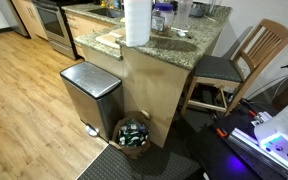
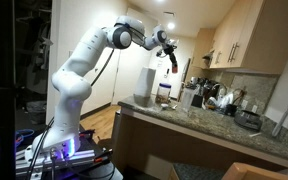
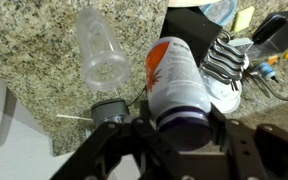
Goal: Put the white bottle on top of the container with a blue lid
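End effector (image 3: pixel 180 126) well above the granite bench (image 3: pixel 34 60), fingers closed tight around the white bottle (image 3: pixel 174 72).

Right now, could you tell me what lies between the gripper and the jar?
Only the held bottle and air: in an exterior view the gripper hangs above the jar, nothing else between. The wrist view shows the bottle clamped in it.

A paper towel roll (image 2: pixel 149 82) stands on the granite tabletop (image 3: pixel 34 70) below the end effector (image 2: pixel 171 62), with a clear glass (image 3: pixel 99 50) nearby.
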Robot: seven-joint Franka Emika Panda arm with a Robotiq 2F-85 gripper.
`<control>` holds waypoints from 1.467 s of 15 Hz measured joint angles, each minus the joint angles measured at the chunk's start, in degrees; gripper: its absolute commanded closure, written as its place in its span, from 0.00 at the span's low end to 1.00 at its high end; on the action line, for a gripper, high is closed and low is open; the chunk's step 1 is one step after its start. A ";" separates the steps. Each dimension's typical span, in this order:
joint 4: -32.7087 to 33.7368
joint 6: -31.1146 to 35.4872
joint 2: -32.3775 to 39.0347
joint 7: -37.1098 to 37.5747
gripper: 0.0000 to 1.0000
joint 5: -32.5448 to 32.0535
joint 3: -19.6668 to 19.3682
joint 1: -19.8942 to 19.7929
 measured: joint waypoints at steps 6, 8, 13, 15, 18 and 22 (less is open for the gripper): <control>-3.97 0.08 1.20 0.22 0.75 4.40 0.00 -1.34; -3.87 0.08 1.19 0.22 0.75 4.40 0.00 -1.22; -3.33 -5.11 2.50 -4.53 0.75 5.56 1.96 -0.49; -2.03 -7.08 3.97 -6.46 0.75 5.49 2.58 0.25; 1.07 -6.92 7.01 -8.87 0.75 3.52 2.62 1.18; 6.77 -6.81 11.24 -11.35 0.75 0.91 2.48 1.40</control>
